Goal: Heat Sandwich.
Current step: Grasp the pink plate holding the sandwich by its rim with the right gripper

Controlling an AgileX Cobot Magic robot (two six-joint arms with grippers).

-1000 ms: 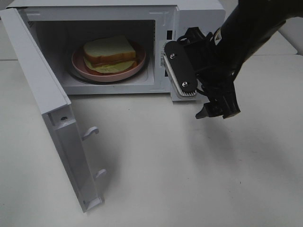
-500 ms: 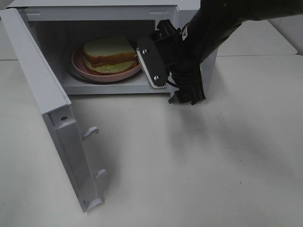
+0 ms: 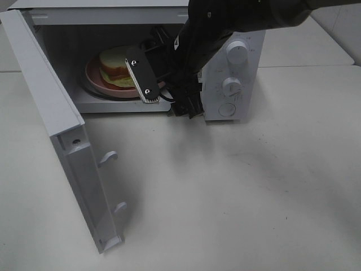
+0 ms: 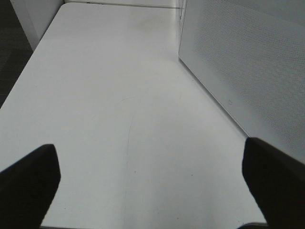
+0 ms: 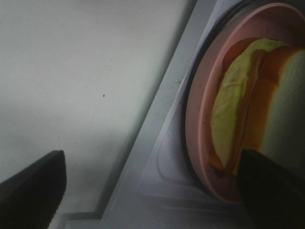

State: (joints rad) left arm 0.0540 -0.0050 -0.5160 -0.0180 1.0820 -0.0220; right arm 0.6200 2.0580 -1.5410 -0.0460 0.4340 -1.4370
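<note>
We see the right claw (image 3: 168, 93), spread wide, at the mouth of the microwave (image 3: 237, 51) beside the sandwich (image 3: 113, 62), apparently poised to take its pink plate (image 3: 93, 77).

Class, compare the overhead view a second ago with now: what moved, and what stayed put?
The right end effector swept left, from in front of the control panel to the mouth of the microwave, jaws open, holding nothing. The sandwich, pink plate and open door stayed as they were.
</note>
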